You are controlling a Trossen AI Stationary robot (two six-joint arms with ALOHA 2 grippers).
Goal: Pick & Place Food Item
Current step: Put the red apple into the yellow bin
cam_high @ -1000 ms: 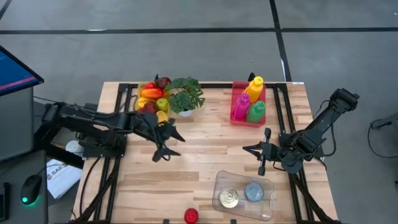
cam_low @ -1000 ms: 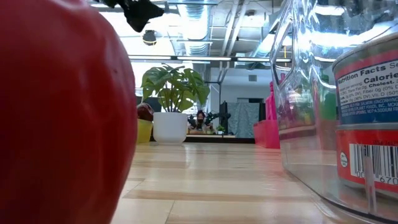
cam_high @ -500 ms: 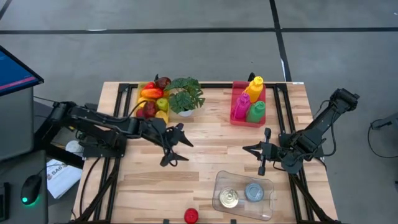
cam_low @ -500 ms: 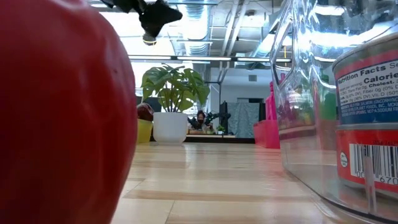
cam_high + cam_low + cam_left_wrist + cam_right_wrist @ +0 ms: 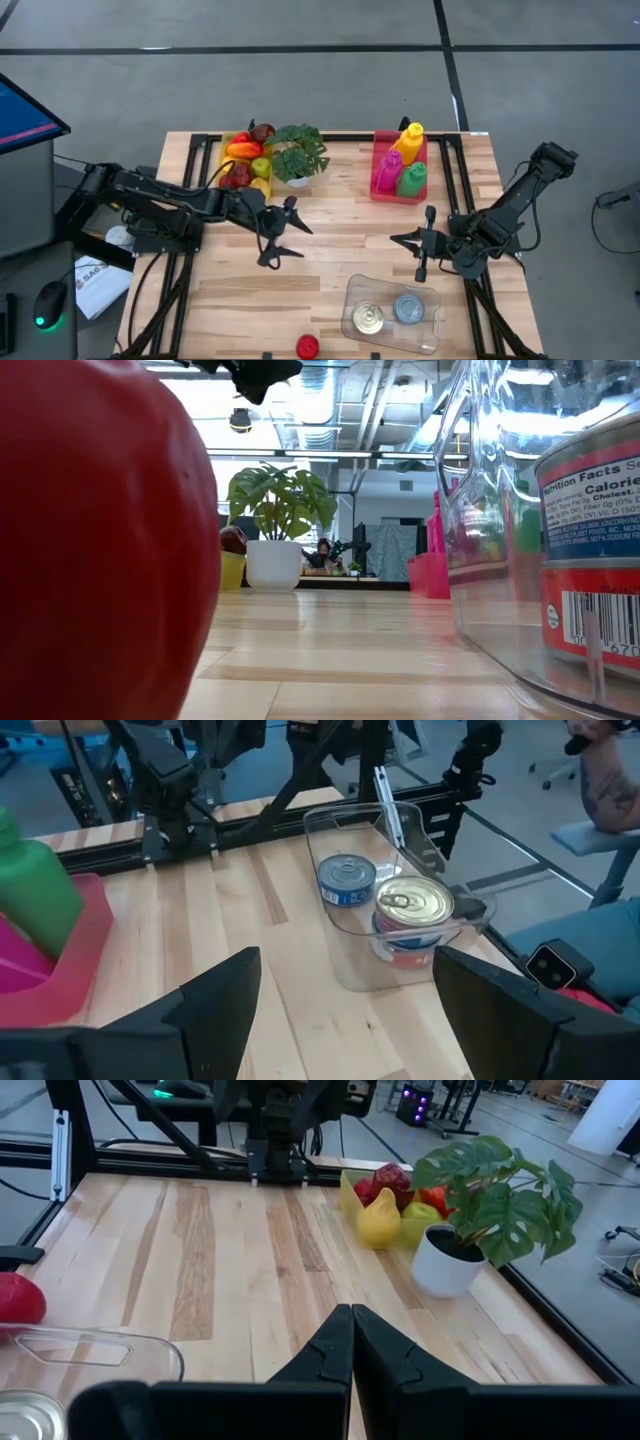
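Several fruits (image 5: 245,157) lie in a yellow tray (image 5: 349,1184) at the table's far left. A red round food item (image 5: 307,346) rests on the wood at the near edge and fills the left of the low view (image 5: 100,550). Three cans (image 5: 410,906) stand in a clear container (image 5: 392,312). My left gripper (image 5: 292,240) hangs open above the table's middle with nothing between its fingers (image 5: 215,992). My right gripper (image 5: 398,238) hovers shut and empty at the right, above the table.
A potted plant (image 5: 298,155) stands beside the fruit tray. A pink bin (image 5: 400,168) with coloured bottles sits at the far right. Bare wood lies between the grippers and in front of the plant. A person sits beyond the table (image 5: 610,780).
My left gripper has gone toward the table's right edge, away from the fruit tray, and has rolled a little. It has stayed open and empty.
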